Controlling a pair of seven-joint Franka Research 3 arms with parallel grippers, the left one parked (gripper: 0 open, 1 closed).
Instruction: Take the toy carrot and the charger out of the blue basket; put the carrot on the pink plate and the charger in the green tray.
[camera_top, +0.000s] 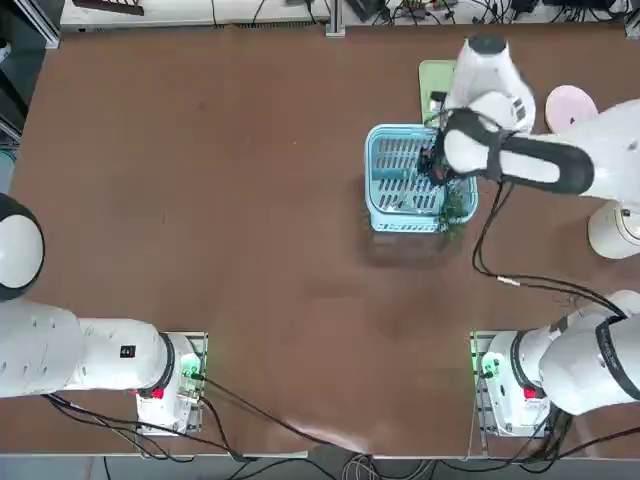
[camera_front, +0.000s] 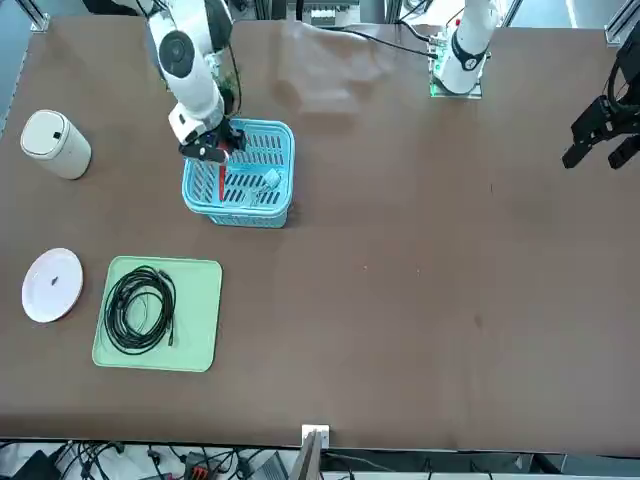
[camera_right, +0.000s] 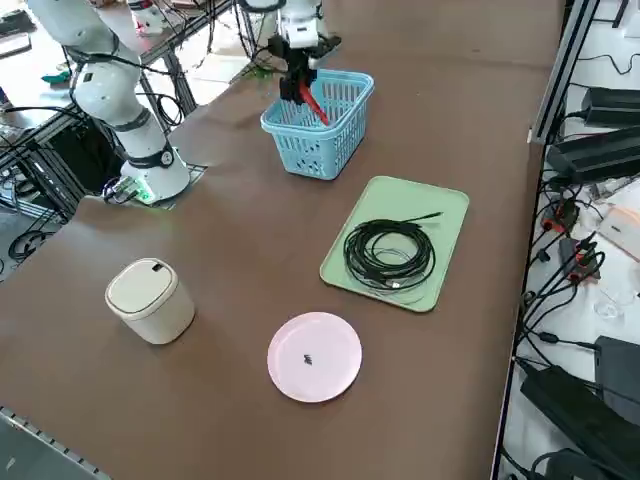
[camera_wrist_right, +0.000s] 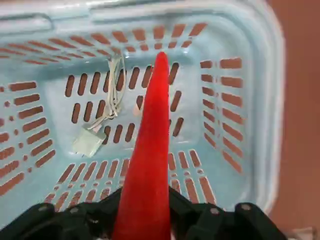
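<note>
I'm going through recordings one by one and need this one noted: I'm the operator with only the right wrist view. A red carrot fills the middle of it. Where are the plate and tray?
Observer: The pink plate lies flat on the table beside the green tray, both outside the blue basket.

Operator: Is anything on the tray?

Observer: Yes, a coiled black cable lies on it.

Operator: And the arm?

Observer: The right gripper is above the basket, shut on the toy carrot, whose tip points down towards the basket in the right side view.
</note>
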